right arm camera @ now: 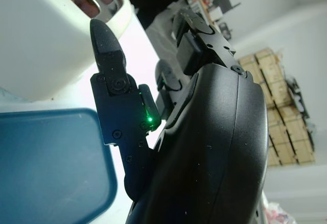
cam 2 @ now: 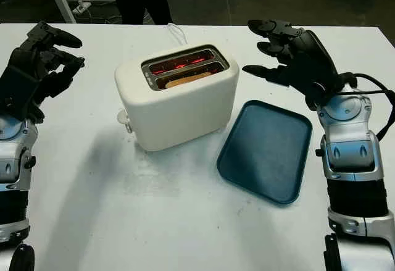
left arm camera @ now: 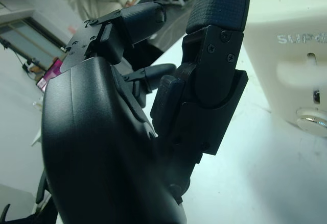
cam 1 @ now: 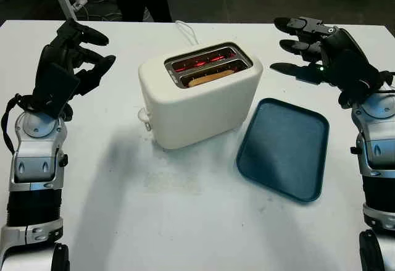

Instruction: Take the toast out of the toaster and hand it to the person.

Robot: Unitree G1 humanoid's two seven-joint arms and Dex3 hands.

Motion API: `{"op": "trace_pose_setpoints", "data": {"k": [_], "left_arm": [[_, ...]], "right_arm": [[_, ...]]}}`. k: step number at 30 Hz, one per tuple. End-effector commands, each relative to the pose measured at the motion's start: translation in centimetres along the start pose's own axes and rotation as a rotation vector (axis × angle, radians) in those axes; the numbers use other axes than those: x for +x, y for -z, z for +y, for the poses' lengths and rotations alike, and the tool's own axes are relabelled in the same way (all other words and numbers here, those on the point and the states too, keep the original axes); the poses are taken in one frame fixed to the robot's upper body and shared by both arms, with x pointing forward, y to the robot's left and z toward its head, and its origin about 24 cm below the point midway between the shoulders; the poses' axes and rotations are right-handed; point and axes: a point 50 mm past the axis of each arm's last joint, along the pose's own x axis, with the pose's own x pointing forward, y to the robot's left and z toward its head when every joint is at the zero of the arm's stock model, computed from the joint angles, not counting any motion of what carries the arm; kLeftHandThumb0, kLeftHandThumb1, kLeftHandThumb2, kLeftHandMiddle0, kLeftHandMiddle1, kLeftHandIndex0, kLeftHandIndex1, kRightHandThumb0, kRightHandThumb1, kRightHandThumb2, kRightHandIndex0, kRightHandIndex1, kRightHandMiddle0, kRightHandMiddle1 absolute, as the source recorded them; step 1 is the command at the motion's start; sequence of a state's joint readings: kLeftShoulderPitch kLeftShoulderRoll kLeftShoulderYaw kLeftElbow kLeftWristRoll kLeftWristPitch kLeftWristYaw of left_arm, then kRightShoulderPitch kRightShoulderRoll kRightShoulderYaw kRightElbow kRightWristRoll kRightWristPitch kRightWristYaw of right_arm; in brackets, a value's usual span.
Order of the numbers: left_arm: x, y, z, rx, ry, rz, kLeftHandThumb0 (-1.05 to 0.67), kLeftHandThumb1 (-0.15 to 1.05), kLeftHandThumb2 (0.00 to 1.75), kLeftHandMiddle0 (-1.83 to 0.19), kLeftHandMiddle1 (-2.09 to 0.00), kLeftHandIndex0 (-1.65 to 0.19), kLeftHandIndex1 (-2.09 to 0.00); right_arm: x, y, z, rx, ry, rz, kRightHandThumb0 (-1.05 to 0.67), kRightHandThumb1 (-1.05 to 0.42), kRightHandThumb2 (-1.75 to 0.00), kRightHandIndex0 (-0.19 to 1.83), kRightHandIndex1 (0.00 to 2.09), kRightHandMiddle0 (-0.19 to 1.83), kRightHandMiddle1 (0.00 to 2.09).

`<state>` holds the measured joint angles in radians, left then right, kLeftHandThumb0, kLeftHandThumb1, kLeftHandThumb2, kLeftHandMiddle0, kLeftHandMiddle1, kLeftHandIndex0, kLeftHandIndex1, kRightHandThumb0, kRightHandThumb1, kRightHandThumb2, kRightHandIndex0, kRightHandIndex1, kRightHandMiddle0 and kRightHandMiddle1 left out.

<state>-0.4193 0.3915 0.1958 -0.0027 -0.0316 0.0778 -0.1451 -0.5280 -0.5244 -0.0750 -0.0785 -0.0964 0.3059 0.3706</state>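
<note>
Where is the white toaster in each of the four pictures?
Left eye view: the toaster stands in the middle of the table, left of the blue tray.
Right eye view: the toaster is left of centre, again beside the tray.
Left wrist view: its pale side shows beyond the left hand.
Right wrist view: its slotted top shows beyond the right hand, above the tray.
Shared landmark: the blue tray.

Open table on both sides of the toaster (blue tray just beside it, right).
</note>
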Motion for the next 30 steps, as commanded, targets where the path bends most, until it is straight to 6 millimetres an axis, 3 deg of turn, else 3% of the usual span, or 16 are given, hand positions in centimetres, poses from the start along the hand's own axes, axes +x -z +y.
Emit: {"op": "trace_pose_setpoints", "data": {"k": [1, 14, 18, 24, 27, 30], "left_arm": [[-0.2, 0.2, 0.0, 0.004, -0.004, 0.005, -1.05, 0.92, 0.26, -0.21, -1.61, -0.21, -1.53], [-0.1, 0.4, 0.0, -0.002, -0.001, -0.001, -1.05, 0.92, 0.26, -0.21, -1.6, -0.21, -1.51], [-0.1, 0.4, 0.0, -0.012, -0.003, -0.001, -1.05, 0.92, 0.23, -0.23, -1.58, -0.24, -1.48], [-0.2, 0.4, 0.0, -0.002, -0.004, -0.001, -1.05, 0.92, 0.24, -0.23, -1.57, -0.23, -1.48], [-0.2, 0.5, -0.1, 0.002, -0.004, 0.001, -1.05, 0.92, 0.25, -0.24, -1.58, -0.23, -1.49], [-0.2, 0.5, -0.2, -0.012, -0.004, 0.008, -1.05, 0.92, 0.24, -0.24, -1.58, -0.25, -1.49]], "right_arm": [[0.1, -0.3, -0.2, -0.005, 0.008, -0.013, -0.46, -0.85, 0.0, 0.53, 0.01, 0.48, 0.01], [0.2, -0.8, -0.4, 0.035, 0.006, -0.033, -0.44, -0.85, 0.0, 0.5, 0.0, 0.45, 0.0], [0.6, -1.5, -0.8, 0.038, -0.002, -0.104, -0.34, -0.79, -0.01, 0.61, 0.05, 0.54, 0.04], [2.3, -4.7, -2.1, 0.007, 0.008, -0.269, -0.28, -0.67, -0.01, 0.88, 0.21, 0.8, 0.16], [3.2, -6.7, -2.5, 0.01, -0.03, -0.323, -0.2, -0.63, -0.01, 0.92, 0.24, 0.84, 0.18], [3.9, -8.9, -2.3, -0.051, -0.087, -0.375, -0.3, -0.58, 0.0, 0.94, 0.29, 0.88, 0.2]]}}
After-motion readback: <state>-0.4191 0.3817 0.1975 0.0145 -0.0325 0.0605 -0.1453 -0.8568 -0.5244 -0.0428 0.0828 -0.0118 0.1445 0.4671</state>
